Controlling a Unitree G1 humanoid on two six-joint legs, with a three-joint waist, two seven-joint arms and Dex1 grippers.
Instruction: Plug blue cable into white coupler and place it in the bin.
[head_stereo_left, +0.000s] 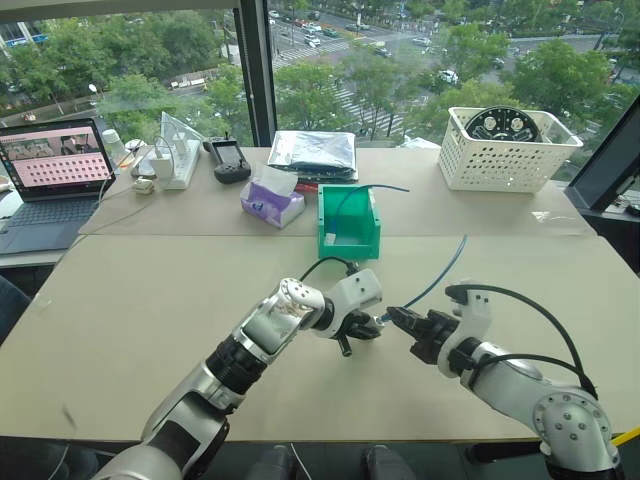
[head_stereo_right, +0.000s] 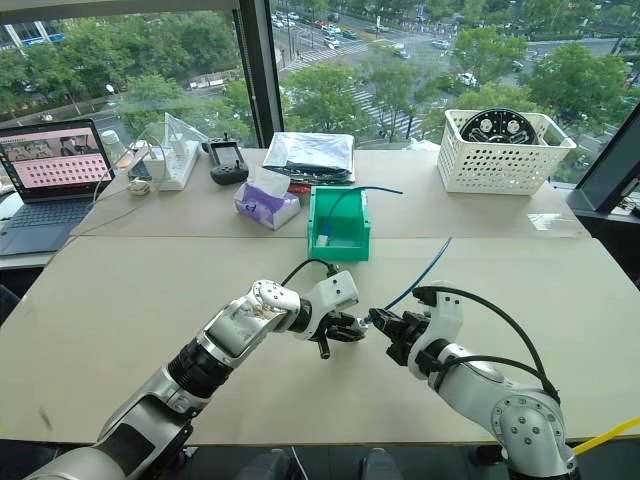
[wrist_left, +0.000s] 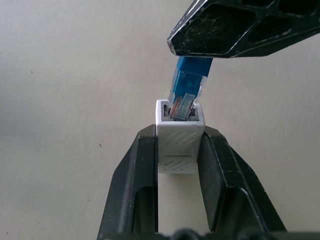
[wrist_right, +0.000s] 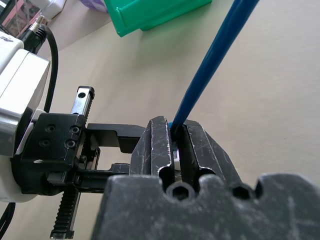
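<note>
Over beige table (head_stereo_left: 150, 300): white coupler (wrist_left: 179, 140) between left claw (wrist_left: 178, 172) fingers, blue cable (wrist_left: 188, 85) plug at mouth.

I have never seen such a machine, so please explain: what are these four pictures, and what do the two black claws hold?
A two-armed robot works at a table. Two pictures come from its head, two from cameras on its wrists. The left gripper is shut on the white coupler. The right gripper is shut on the blue cable, whose clear plug sits at the coupler's opening. Farther back stand the bin, already containing another blue cable, a tissue box, a white basket and a laptop.
</note>
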